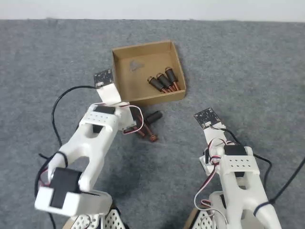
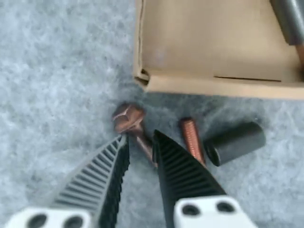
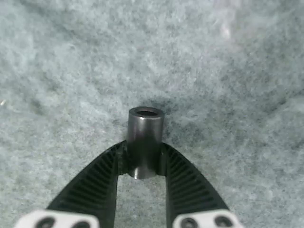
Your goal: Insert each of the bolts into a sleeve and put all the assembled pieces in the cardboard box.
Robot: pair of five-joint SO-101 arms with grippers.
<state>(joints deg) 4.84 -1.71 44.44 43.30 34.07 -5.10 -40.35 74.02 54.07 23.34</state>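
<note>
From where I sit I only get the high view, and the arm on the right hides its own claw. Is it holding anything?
Observer: Yes. The right wrist view shows the right gripper shut on a black sleeve, the sleeve's open end facing the camera.
Operator: And the other arm's claw?
Observer: The left gripper is open, one finger on each side of a copper bolt that lies on the grey carpet.
</note>
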